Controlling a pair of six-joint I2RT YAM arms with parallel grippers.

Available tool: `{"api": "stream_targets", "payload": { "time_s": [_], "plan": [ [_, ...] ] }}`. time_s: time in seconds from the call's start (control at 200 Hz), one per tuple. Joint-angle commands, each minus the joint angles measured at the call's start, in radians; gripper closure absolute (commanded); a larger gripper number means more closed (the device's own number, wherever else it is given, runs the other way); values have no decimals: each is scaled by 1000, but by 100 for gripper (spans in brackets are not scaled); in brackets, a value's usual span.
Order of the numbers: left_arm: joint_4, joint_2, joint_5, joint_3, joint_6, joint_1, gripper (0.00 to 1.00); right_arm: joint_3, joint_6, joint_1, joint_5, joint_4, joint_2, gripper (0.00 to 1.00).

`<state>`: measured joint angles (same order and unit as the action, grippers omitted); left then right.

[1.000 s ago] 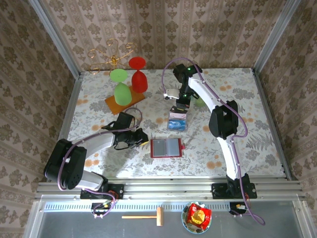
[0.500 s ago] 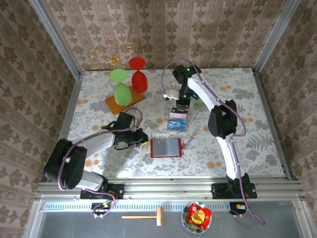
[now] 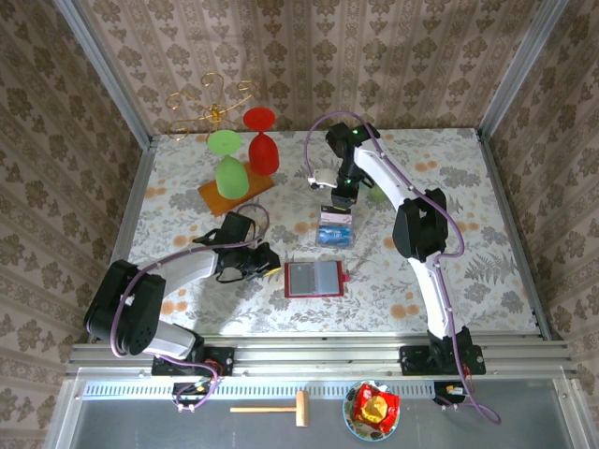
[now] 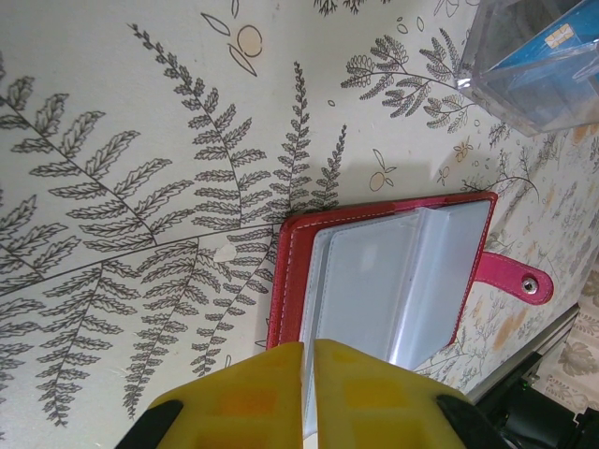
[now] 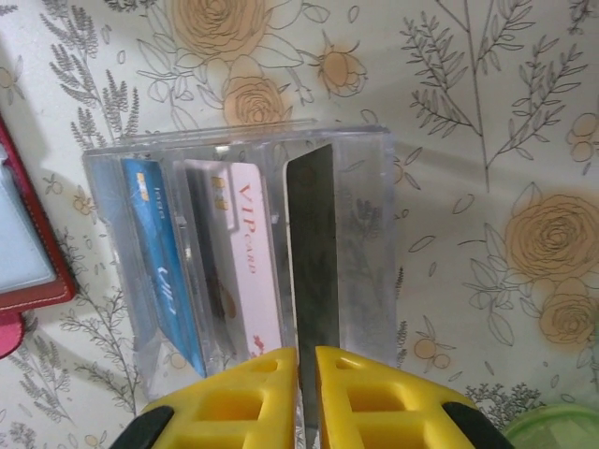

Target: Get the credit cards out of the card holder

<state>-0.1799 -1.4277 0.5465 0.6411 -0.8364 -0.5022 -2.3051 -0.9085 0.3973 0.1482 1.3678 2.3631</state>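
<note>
**1. Table**. Flowered cloth top, carries everything below.

**2. Card holder**. Red folding case, lying open and flat near the middle front of the table. Clear pockets face up and the red tab sticks out to one side. The leaves are soft and limp and will likely slide or flap if a card is dragged out, so it wants pinning by an edge. The pockets look empty, though the greyish film could hide a pale card.

**3. Left gripper**. Jaws closed together with nothing between them, poised at the holder's left edge.

**4. Clear rack**. Slotted plastic stand just beyond the holder. Rigid and light, probably easy to nudge.

**5. Right gripper**. Jaws narrow, opening over the edge of the black card.

**6. Black card**. Stands on edge in an end slot of the rack. Thin, stiff and slick. Take it by the exposed short edge, flat faces against the pads.

**7. Pink card**. Marked VIP, in a middle slot. Handles the same.

**8. Blue card**. Leans in the opposite end slot. Handles the same.
</note>
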Motion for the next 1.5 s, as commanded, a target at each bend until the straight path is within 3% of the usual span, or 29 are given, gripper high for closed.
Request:
{"api": "stream_targets", "payload": {
  "time_s": [0.0, 0.57, 0.89, 1.495],
  "plan": [
    [-5, -13, 11, 14, 14, 5, 89, 2, 28, 0, -42, -42, -14, 86],
    [7, -25, 19, 15, 13, 5, 89, 164, 87, -1, -94, -259, -164, 83],
    [14, -33, 22, 15, 10, 5, 89, 259, 128, -1, -155, -411, -173, 83],
    [39, -63, 35, 28, 1, -2, 89, 367, 129, 5, -118, -438, -187, 82]
  ]
}}
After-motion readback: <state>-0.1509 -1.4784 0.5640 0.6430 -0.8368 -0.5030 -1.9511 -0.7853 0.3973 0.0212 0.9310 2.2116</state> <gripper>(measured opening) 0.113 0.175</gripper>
